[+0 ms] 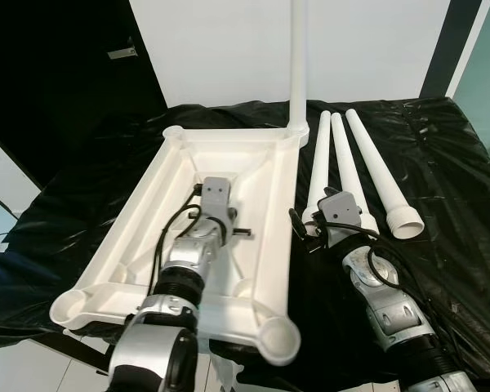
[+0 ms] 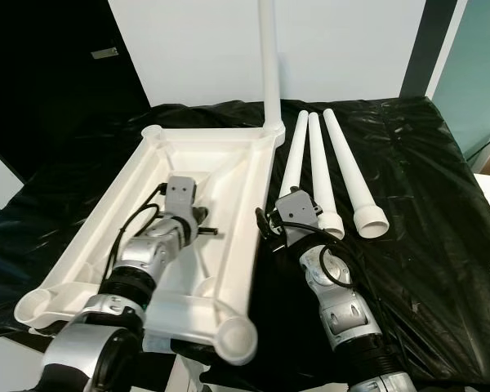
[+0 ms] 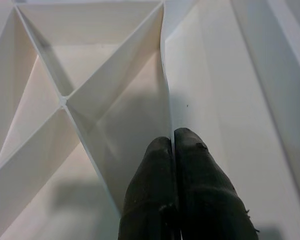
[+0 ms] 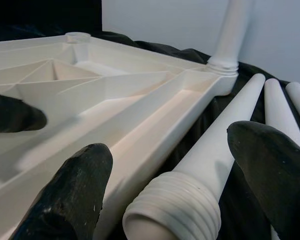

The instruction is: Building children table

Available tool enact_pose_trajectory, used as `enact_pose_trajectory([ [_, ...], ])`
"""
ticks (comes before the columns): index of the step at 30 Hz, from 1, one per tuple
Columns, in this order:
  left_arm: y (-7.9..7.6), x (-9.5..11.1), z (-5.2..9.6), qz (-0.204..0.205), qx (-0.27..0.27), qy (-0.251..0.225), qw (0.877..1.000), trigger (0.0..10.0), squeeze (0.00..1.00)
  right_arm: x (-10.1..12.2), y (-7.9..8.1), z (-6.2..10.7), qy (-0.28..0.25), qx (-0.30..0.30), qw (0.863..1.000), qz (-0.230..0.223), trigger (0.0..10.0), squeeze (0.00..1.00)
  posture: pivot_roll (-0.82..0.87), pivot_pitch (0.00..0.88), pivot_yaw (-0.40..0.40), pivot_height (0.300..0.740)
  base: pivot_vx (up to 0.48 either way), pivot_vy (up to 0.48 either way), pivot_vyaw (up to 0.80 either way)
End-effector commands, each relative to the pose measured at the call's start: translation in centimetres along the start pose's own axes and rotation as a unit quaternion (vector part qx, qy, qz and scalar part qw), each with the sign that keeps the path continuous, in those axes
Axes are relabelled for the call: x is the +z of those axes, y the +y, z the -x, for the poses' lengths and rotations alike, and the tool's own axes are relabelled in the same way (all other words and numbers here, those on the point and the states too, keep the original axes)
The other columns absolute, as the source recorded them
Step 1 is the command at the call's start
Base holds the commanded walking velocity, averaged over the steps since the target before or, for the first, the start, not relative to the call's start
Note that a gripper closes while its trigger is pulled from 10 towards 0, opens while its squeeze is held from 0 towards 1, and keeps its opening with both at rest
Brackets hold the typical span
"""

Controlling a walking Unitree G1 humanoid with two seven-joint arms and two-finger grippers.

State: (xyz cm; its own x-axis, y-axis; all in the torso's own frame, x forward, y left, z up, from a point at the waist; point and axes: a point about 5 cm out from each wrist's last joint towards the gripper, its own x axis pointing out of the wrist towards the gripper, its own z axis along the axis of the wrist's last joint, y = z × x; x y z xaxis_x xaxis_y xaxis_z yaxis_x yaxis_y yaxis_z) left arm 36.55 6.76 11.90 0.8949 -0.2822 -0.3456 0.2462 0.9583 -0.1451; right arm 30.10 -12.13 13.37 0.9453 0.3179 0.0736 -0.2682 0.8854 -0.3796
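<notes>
The left gripper (image 1: 247, 232) pinches a rib of the upturned tabletop (image 1: 147, 212) on the bench (image 1: 457, 163), steadying it, while the right gripper (image 4: 170, 175) straddles, fingers wide, the nearest loose leg (image 1: 319, 167) to its right.

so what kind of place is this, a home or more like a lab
Probably a bare workroom or test space, not a lived-in room. A work surface draped in black plastic sheeting, plain white walls, and an upturned white tabletop with loose legs laid out for assembly.
</notes>
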Motion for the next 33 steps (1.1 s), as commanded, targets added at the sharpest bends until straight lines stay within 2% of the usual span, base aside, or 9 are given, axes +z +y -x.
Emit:
enact_pose_trajectory([
  [1,-0.9,1.9,0.1,0.001,-0.03,-0.072,0.997,4.7,0.0,0.3,0.3,-0.1,-0.006,0.006,1.0,-0.001,10.0,0.0,0.01,0.0,0.118,0.74,0.0,0.0,0.0],
  [2,-0.9,1.9,0.1,0.001,-0.03,-0.072,0.997,4.7,0.0,0.3,0.3,-0.1,-0.006,0.006,1.0,-0.001,10.0,0.0,0.01,0.0,0.118,0.74,0.0,0.0,0.0],
  [3,-1.0,1.8,0.3,-0.004,-0.046,-0.078,0.996,10.0,0.0,0.3,0.2,-0.1,-0.007,0.005,1.0,-0.001,10.0,0.0,0.01,0.0,0.118,0.74,0.0,0.0,0.0],
  [11,-0.3,1.8,1.4,-0.033,-0.067,-0.121,0.99,10.0,0.0,0.3,0.2,0.1,-0.007,0.005,1.0,-0.002,10.0,0.0,0.02,0.0,0.11,0.74,0.0,0.0,0.0],
  [12,0.0,2.1,2.3,-0.029,-0.09,-0.151,0.984,10.0,1.0,0.3,0.2,0.1,-0.007,0.005,1.0,-0.003,10.0,0.0,0.02,0.0,0.107,0.74,0.0,0.0,0.0],
  [18,-0.1,2.6,5.3,-0.004,-0.201,-0.206,0.958,10.0,1.0,0.3,0.3,0.1,-0.009,0.008,1.0,-0.003,10.0,0.0,0.04,0.0,0.096,0.74,0.0,0.0,0.0],
  [21,-0.3,2.6,6.5,-0.01,-0.245,-0.213,0.946,10.0,0.79,0.4,0.3,0.0,-0.009,0.009,1.0,-0.003,10.0,0.0,0.04,0.0,0.094,0.74,0.0,0.0,0.0],
  [22,-0.5,2.5,7.5,-0.027,-0.279,-0.213,0.936,10.0,0.0,0.4,0.3,0.0,-0.011,0.008,1.0,-0.004,10.0,0.0,0.04,0.0,0.091,0.74,0.0,0.0,0.0],
  [33,1.3,0.2,10.1,-0.083,-0.29,-0.182,0.936,10.0,0.0,2.5,-1.0,1.7,-0.086,-0.084,0.988,-0.099,10.0,0.0,0.04,0.0,0.093,0.74,0.0,0.0,0.0],
])
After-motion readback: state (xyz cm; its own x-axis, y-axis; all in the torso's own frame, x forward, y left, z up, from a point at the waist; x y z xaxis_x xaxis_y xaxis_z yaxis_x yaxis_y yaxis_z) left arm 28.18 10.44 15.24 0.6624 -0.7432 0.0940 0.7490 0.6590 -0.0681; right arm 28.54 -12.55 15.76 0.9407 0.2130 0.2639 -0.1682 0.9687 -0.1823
